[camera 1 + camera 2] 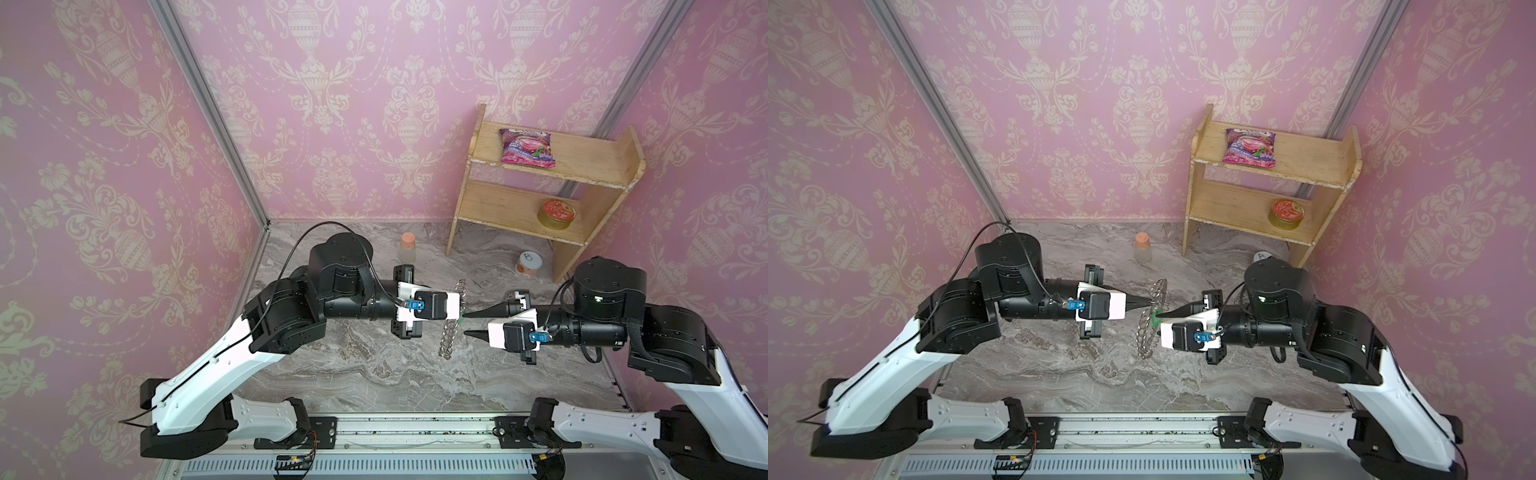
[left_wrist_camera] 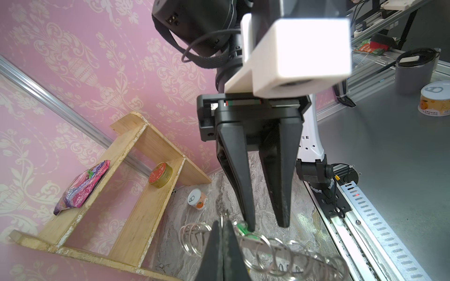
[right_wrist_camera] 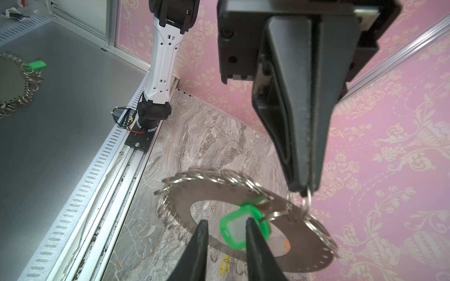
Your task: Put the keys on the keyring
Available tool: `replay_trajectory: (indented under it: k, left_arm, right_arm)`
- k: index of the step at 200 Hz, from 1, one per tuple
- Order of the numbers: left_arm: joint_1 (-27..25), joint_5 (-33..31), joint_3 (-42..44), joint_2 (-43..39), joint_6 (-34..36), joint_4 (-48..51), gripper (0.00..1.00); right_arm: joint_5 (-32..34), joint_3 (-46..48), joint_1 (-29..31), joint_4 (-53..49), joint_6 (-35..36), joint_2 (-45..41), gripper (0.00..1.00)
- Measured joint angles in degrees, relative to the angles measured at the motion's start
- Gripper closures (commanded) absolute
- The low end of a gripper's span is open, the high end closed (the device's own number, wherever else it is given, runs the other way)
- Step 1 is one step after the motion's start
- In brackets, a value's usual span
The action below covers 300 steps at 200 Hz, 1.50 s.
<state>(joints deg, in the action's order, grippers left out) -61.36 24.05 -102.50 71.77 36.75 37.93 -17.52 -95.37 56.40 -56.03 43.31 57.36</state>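
In both top views, your left gripper (image 1: pixel 1152 301) has its fingers shut tight on a small wire ring of the keyring (image 1: pixel 451 332). The keyring is held up on its edge in the middle of the frame. Your right gripper (image 1: pixel 466 324) has its fingers apart, right next to the green key (image 1: pixel 1156 318). At the upper right, the shelf (image 1: pixel 498 208) holds a snack bag (image 1: pixel 528 147) on top. A red-lidded tin (image 1: pixel 557 212), lid on, sits lower down. A can (image 1: pixel 529 264) stands on the table (image 1: pixel 374 374) beside it.

In the left wrist view, one right fingertip sits right by the green key at the bottom middle.

In the right wrist view, the green key hangs on a wire ring in front of the keyring's hole, low in the frame. It sits between the open fingers. The yellow key (image 3: pixel 225 266) hangs from the keyring's lower edge.
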Motion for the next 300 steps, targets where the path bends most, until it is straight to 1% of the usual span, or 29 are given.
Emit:
replay_trajectory:
  k: [50, 77, 95, 117, 154, 187, 218, 300]
  left_arm:
    - [0.00, -0.04, 0.22, -0.57, -0.07, -1.18, 1.00]
    - [0.00, -0.22, 2.89, -2.01, -0.44, -3.58, 1.00]
    - [0.00, -0.26, 5.88, -3.30, -1.14, -6.32, 1.00]
    - [0.00, -0.22, 9.40, -4.59, -2.78, -10.19, 1.00]
    - [0.44, 0.94, 14.60, -5.92, -6.80, -17.79, 1.00]
    - [0.87, 2.16, 15.08, -6.05, -9.46, -21.05, 1.00]
    - [0.87, 2.73, 15.08, -6.47, -10.58, -22.08, 1.00]
    - [0.87, 3.93, 15.30, -6.67, -10.80, -22.27, 1.00]
  right_arm:
    - [0.79, 0.35, 0.00, 0.02, -2.38, -1.90, 0.67]
    - [1.64, 0.35, 0.00, 0.92, -4.50, -3.78, 0.68]
    - [2.01, 0.35, 0.00, 2.32, -6.14, -4.85, 0.72]
    - [3.37, 0.50, 0.00, 4.81, -8.24, -5.11, 0.81]
    - [5.01, 2.25, 0.00, 8.96, -11.04, -4.83, 0.88]
    - [5.42, 2.25, 0.00, 10.88, -12.33, -4.37, 0.88]
    - [5.53, 2.23, 0.00, 11.91, -13.18, -4.31, 0.87]
    - [5.42, 2.03, 0.00, 12.52, -14.38, -2.69, 0.86]
